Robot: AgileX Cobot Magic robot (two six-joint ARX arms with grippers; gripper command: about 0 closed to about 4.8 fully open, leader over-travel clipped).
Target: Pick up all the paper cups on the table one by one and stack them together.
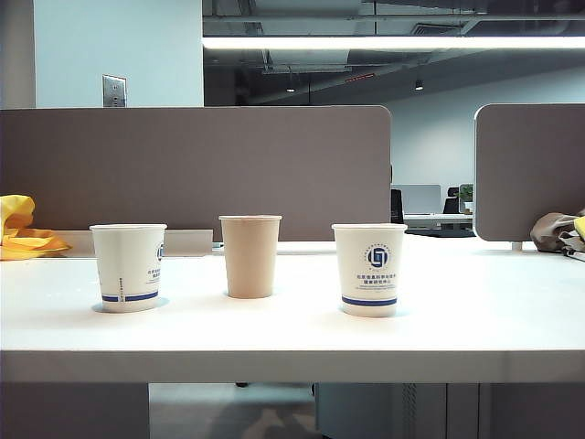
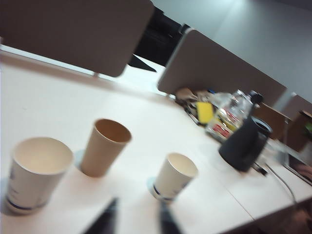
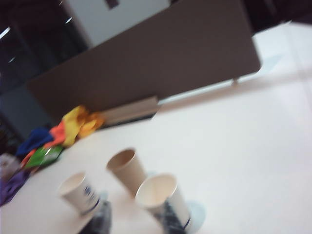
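- While neither arm shows in the exterior view, 3 paper cups stand upright in 1 row parallel to the table's (image 1: 475, 311) front edge, all apart from each other.
- Left white cup (image 1: 129, 266) sits nearest the left end; tan cup (image 1: 249, 256) stands in the middle, slightly further back; right white cup (image 1: 368, 269) stands toward the right.
- Bare tabletop lies between the cups and on both flanks; a clear strip runs along the front edge.
- Grey-brown partition panel (image 1: 192, 169) closes the rear edge.
- Left gripper (image 2: 135, 222) hangs above the front edge, fingers (image 2: 105, 220) parted, holding nothing.
- Right gripper (image 3: 134, 222) likewise, fingers (image 3: 100, 222) blurred, spread, nothing between them.
- Yellow cloth (image 1: 18, 233) lies at the rear left corner.
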